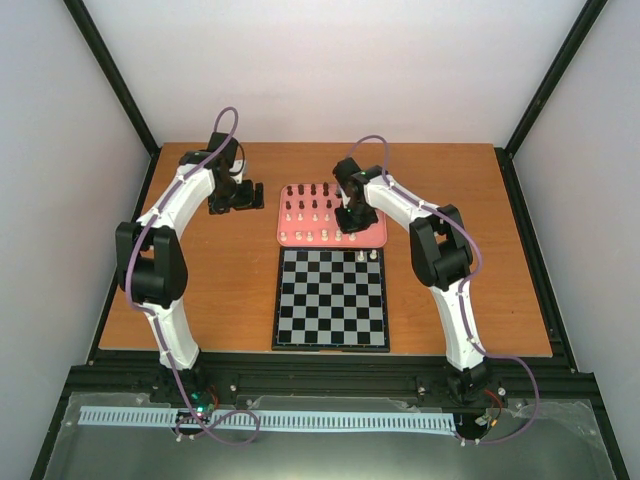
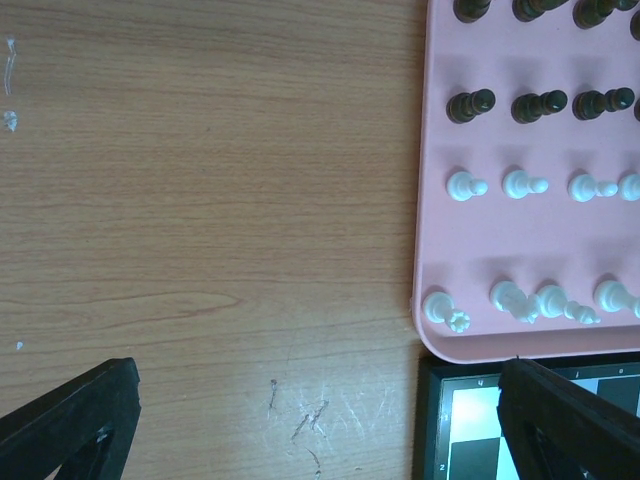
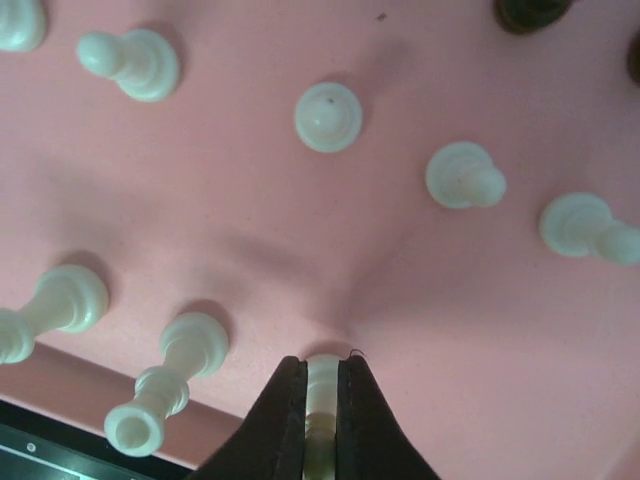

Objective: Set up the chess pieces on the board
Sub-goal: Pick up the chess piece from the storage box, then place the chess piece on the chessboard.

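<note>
The left gripper (image 2: 318, 380) hangs wide open over the table (image 2: 200, 200), left of the pink tray (image 2: 440, 250), which holds rows of dark and cream chess pieces (image 1: 316, 212). The right gripper (image 3: 322, 368) pinches one cream piece (image 3: 322, 395) over the tray. The board (image 1: 332, 310), nearer, carries two cream pieces (image 1: 367, 257) along its far edge. Its border markings (image 2: 480, 382) are small.

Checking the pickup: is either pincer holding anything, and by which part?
The right pincer is shut on a cream-white chess piece on the pink tray, gripping its two sides. The left pincer is open, holding nothing.
</note>
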`<state>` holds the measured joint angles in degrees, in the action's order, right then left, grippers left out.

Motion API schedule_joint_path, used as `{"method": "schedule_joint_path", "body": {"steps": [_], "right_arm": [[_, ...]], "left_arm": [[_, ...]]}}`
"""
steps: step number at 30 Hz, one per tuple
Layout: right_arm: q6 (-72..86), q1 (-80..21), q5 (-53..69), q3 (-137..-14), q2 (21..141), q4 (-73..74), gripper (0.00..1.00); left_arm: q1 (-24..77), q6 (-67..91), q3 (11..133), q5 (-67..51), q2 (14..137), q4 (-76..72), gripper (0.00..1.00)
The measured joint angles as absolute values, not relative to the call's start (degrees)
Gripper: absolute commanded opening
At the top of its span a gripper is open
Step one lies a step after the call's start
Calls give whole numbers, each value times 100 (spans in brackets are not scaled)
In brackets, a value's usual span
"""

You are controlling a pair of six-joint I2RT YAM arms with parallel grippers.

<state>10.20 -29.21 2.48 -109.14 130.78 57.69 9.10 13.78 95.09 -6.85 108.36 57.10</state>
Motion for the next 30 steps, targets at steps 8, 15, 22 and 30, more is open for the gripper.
{"method": "schedule_joint_path", "body": {"steps": [8,15,22,30], "right_arm": [[1015,-2921,263,-10884,13019,5774,3],[1017,-2939,386,-10619,12398,5852,3],[1000,-2989,440,-10403,11952,5892,3],[913,-3271,541,-9845,11876,5913,3]], "left_arm": [[910,1378,9511,-687,10853,5710,100],[910,1378,9511,-698,10853,5708,100],[910,1380,9511,-714,10853,5708,100],[910,1380,9502,-718,10853,5704,100]]}}
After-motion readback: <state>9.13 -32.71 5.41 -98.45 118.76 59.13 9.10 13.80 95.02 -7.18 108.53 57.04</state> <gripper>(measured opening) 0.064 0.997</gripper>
